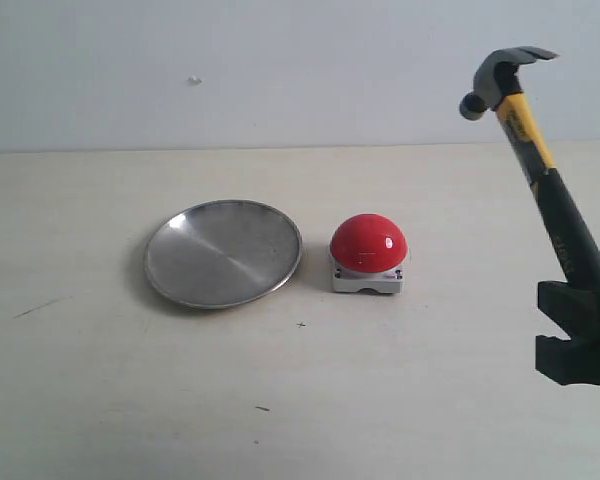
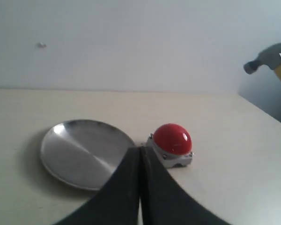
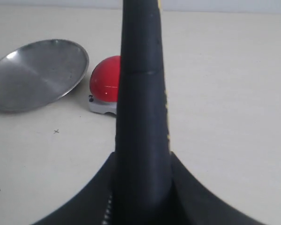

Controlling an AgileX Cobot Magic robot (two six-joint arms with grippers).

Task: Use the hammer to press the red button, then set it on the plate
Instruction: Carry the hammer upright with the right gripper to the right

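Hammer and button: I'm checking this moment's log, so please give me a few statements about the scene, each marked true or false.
1. The right gripper holds the hammer by its black handle, head up. True.
2. The hammer's head rests on the red button. False: the head is in the air, off to one side of the button and apart from it.
3. The plate lies beside the red button with a gap between them. True.
4. The left gripper is open. False: its fingers are closed together and hold nothing.
5. The hammer lies on the plate. False: nothing is on the plate.
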